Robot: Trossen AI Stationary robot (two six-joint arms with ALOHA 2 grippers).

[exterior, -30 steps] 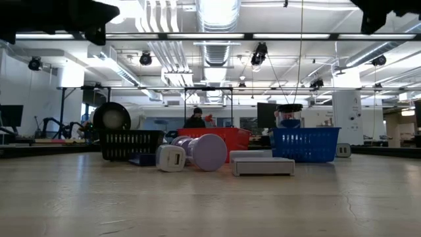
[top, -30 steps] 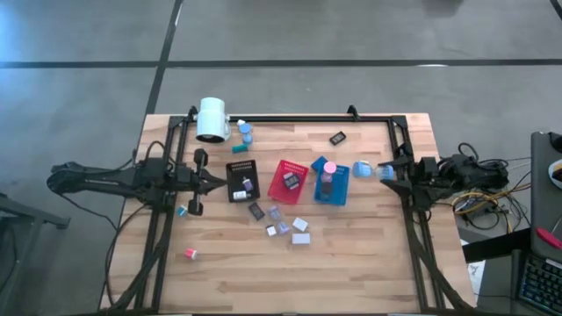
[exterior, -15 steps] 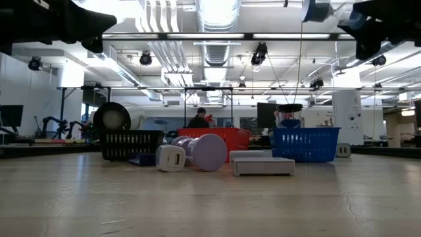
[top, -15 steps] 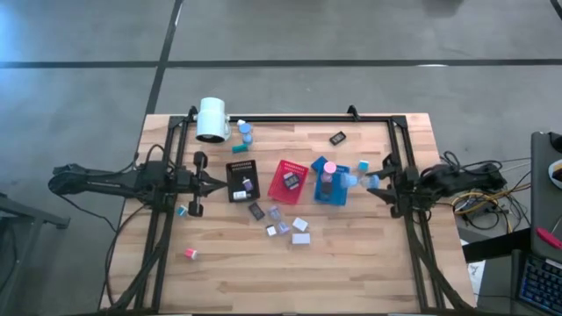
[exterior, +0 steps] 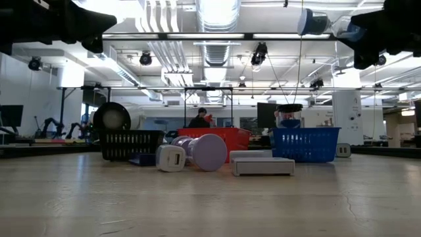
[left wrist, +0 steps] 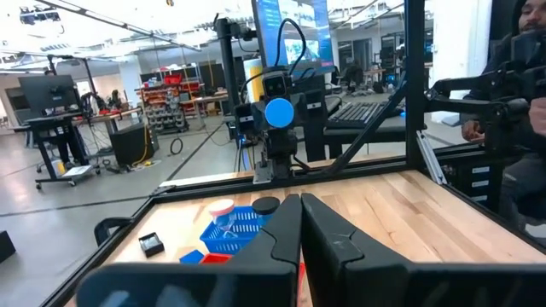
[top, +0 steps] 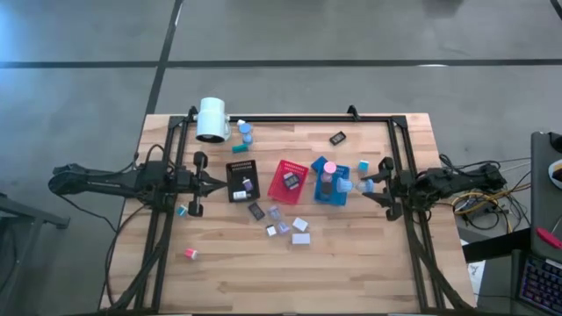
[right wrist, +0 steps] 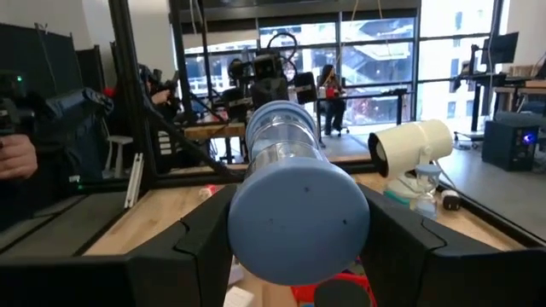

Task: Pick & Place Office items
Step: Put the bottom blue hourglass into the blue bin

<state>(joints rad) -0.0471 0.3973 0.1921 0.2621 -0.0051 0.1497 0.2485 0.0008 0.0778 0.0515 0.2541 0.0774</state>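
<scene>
My right gripper (top: pixel 372 186) hangs near the table's right side, just right of the blue tray (top: pixel 339 197). It is shut on a clear tube with blue ends (top: pixel 349 184), one of the office items, which the low view shows high above the table (exterior: pixel 316 22). My left gripper (top: pixel 219 183) is shut and empty, level, just left of the black tray (top: pixel 237 167). Other office items lie loose on the wood: white and grey blocks (top: pixel 300 226), a pink cap (top: pixel 190 254), a black bit (top: pixel 337 137), a teal bit (top: pixel 363 165). My right gripper pinches the tube's round sides (right wrist: pixel 256 183) between its two fingers (right wrist: pixel 209 230), which lie along the tube. The fingers come level from the table's right side. The tube lies level, lifted clear, one blue end (left wrist: pixel 279 112) pointing toward the table's left.
A red tray (top: pixel 283 167) sits between the black and blue trays. A big white cylinder (top: pixel 212 118) lies at the far left with blue caps (top: pixel 245 132) beside it. A black frame rail (top: pixel 299 118) runs along the far edge. A person (left wrist: pixel 520 111) sits beyond the table.
My right gripper has come down and gone toward the blue tray, carrying the tube level and clear of the table; in the low view it has dropped into sight at the top.
</scene>
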